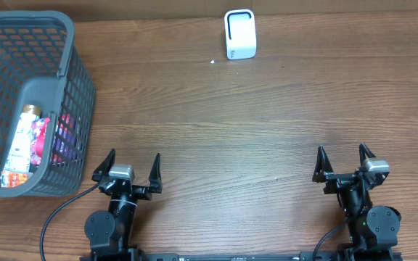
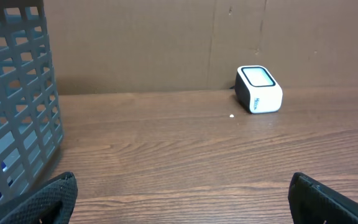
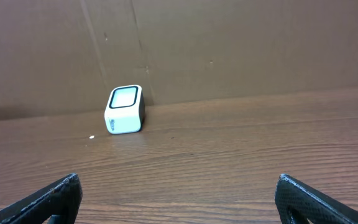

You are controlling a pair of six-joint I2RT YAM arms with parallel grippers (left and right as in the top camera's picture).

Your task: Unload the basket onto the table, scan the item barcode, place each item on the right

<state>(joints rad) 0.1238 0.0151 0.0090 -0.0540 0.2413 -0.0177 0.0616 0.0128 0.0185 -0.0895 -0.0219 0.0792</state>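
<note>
A white barcode scanner (image 1: 239, 34) with a pale, dark-rimmed window stands at the table's far edge; it also shows in the left wrist view (image 2: 258, 89) and the right wrist view (image 3: 124, 109). Colourful packaged items (image 1: 29, 145) lie inside the grey basket (image 1: 64, 58) at the far left. My left gripper (image 1: 130, 168) rests open near the front edge, just right of the basket, nothing between its fingers. My right gripper (image 1: 344, 161) stands open at the front right, also empty. In each wrist view only the dark fingertips (image 2: 48, 199) (image 3: 316, 198) show at the bottom corners.
A brown cardboard wall (image 2: 166, 43) rises behind the scanner along the table's back edge. A tiny white speck (image 1: 212, 61) lies left of the scanner. The basket's mesh wall (image 2: 17, 106) fills the left of the left wrist view. Cables (image 1: 56, 214) trail from the left arm's base.
</note>
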